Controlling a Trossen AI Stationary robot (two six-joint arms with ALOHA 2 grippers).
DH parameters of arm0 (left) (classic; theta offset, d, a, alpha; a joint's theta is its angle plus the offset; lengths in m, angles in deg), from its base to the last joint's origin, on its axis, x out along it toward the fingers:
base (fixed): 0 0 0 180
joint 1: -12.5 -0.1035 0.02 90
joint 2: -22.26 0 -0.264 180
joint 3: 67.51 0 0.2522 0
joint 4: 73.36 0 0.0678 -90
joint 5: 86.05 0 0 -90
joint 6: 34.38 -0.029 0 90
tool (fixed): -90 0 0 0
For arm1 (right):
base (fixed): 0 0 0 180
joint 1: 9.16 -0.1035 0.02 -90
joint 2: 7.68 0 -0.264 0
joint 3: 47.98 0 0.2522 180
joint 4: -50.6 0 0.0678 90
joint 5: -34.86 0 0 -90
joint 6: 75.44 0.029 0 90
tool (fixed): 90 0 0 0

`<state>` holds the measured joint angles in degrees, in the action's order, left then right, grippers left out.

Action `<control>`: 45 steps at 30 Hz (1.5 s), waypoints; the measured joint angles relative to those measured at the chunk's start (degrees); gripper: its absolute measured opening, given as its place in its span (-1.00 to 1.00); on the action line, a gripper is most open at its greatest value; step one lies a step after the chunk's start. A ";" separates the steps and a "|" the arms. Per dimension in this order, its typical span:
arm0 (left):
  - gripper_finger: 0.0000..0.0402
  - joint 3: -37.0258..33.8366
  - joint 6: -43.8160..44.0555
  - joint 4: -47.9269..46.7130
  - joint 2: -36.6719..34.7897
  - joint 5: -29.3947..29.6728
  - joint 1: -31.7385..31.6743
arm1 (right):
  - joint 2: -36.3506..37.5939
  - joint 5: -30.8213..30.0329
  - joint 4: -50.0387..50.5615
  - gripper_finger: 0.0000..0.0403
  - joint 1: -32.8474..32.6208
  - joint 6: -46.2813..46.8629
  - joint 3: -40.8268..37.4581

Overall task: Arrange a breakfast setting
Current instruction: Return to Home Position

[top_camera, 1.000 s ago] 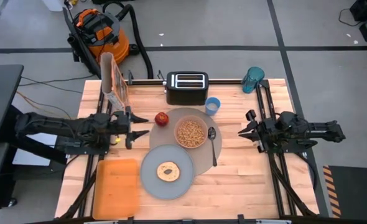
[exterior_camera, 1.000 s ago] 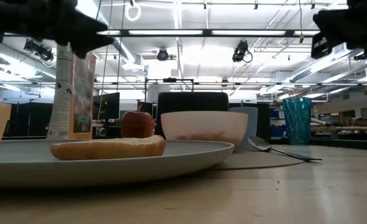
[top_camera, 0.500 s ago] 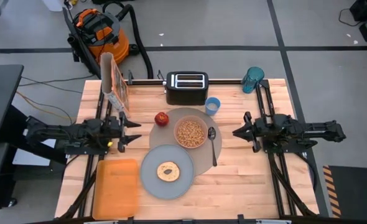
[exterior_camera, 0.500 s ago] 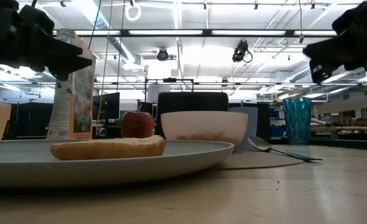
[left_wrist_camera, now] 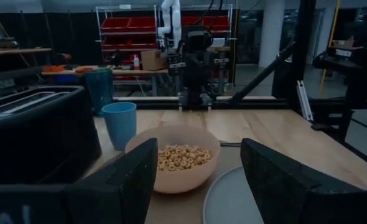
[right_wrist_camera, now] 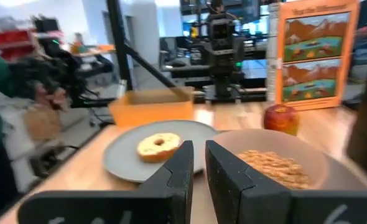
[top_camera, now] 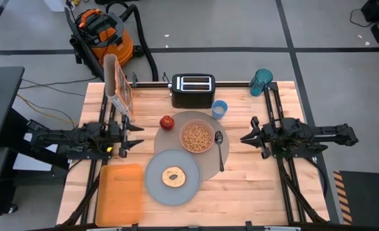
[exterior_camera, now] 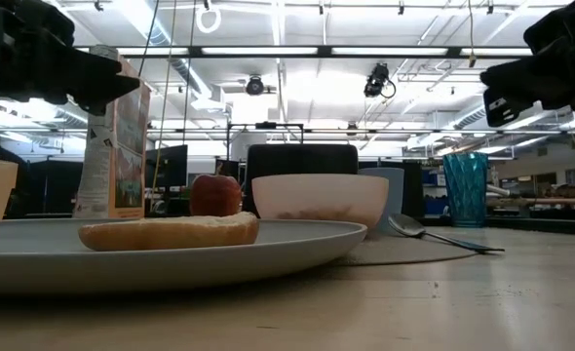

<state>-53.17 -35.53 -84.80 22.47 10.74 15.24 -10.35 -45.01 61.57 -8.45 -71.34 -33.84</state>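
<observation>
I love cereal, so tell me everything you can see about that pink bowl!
The pink bowl is round, smooth and matte, like plastic or ceramic. It stands upright on the big round grey-brown mat and holds small ring-shaped cereal pieces. The red apple sits close on one side, the metal spoon lies on the other, and the grey plate is nearby. No fingers touch it.

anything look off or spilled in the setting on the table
Nothing stands out. The pink bowl sits upright on the mat, cereal inside, spoon beside it, and the plate overlaps the mat's edge with the bagel on it.
</observation>
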 joint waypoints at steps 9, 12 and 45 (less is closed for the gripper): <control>0.18 -0.15 0.47 1.48 0.15 0.00 0.00 | -0.57 -1.86 -0.13 -0.75 0.00 -1.11 0.00; 0.18 -0.15 0.48 2.38 0.12 0.00 0.00 | -0.57 -1.93 -0.13 -0.75 0.00 -0.81 0.00; 0.18 -0.20 0.48 3.02 0.15 -0.04 0.00 | -0.59 -1.93 -0.13 -0.75 0.00 -0.67 0.00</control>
<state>-53.37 -35.04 -81.78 22.62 10.69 15.24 -10.94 -46.94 61.45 -8.45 -72.01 -33.84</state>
